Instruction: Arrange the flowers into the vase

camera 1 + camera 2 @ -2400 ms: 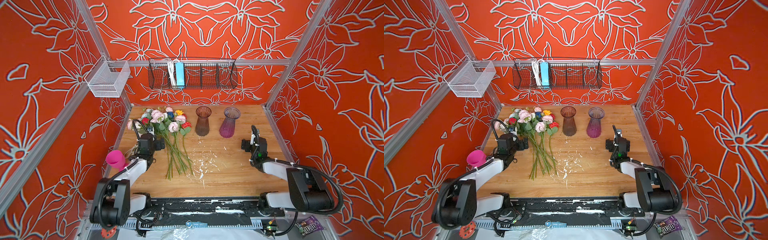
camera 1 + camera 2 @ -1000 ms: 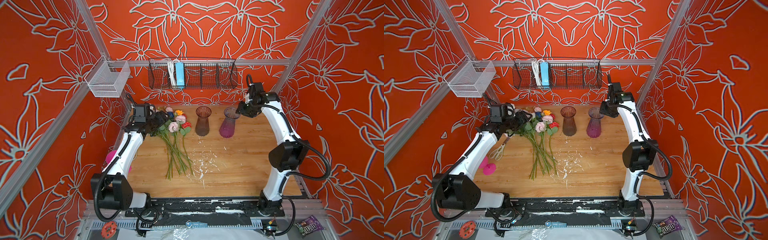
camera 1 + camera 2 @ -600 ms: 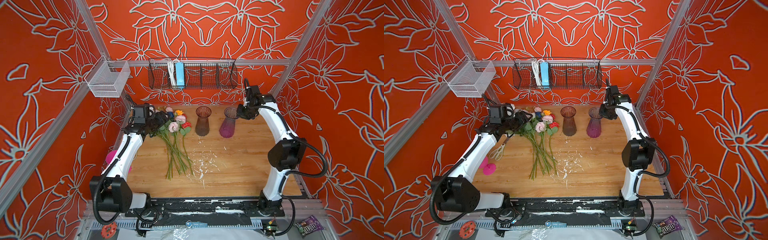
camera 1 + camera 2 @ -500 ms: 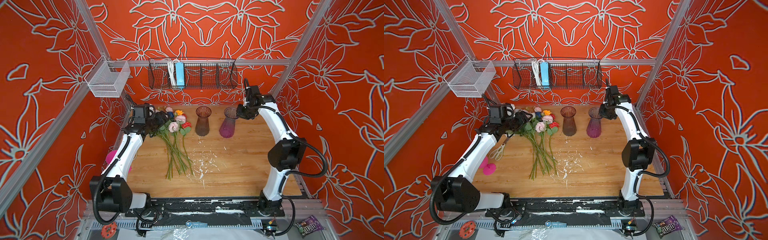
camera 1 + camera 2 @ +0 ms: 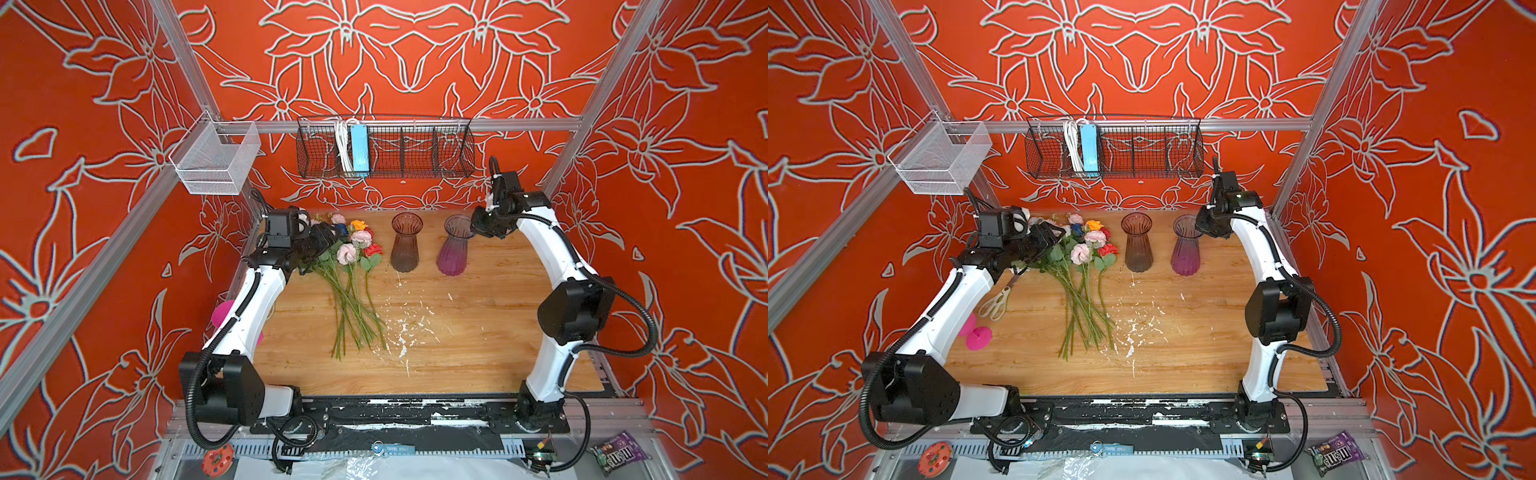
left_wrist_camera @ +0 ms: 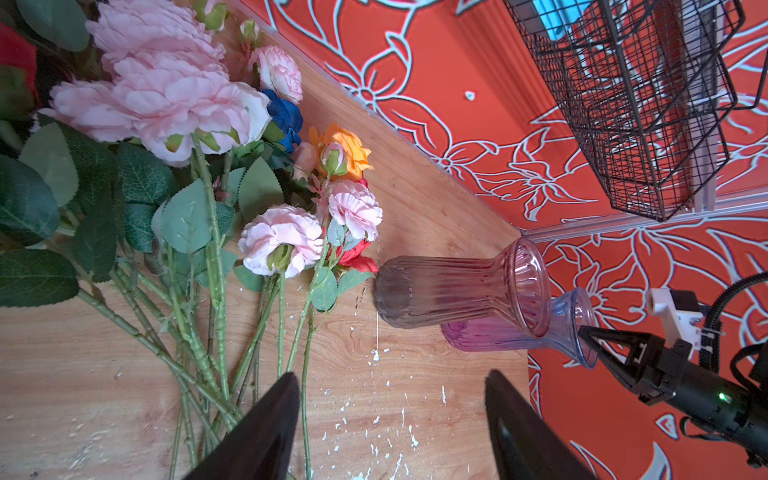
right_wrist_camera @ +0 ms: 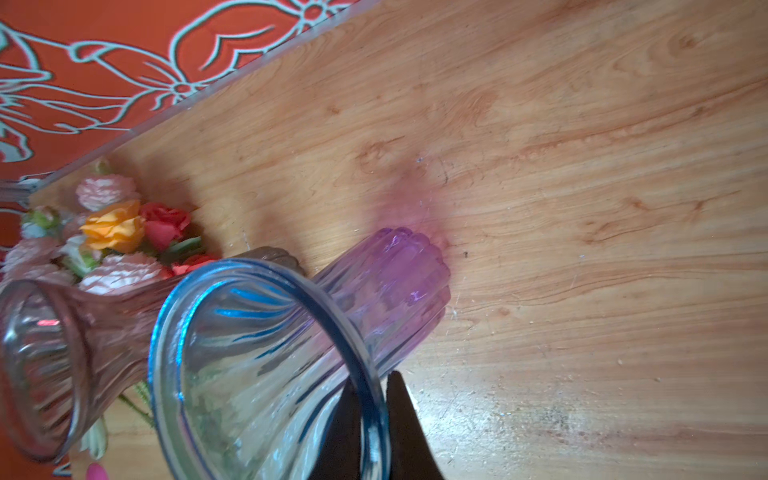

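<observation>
- Your right gripper (image 7: 374, 380) is clamped on the flared rim of the purple vase (image 5: 455, 249), one finger inside the mouth and one outside. Only the right wrist view shows this pinch plainly.
- That vase stands upright near the back edge of the table (image 5: 478, 332), a little right of centre, so there is little room behind it.
- Your left gripper (image 6: 390, 376) is spread wide with nothing between its fingers, hanging over the left side of the flowers (image 5: 353, 266).
- The flowers lie flat on the table's left half, blooms toward the back wall, stems fanning toward the front.
- The brown vase (image 5: 405, 245) stands between the blooms and the purple vase. A red bloom lies just beside its base, and both top views show a gap between the vases.
- Open wood runs across the centre, front and right, marked only by white flecks.
- A top view shows scissors (image 5: 998, 303) by the left edge beside the left arm; neither wrist view shows them.
- A black wire basket (image 5: 386, 145) hangs on the back wall above the vases.
</observation>
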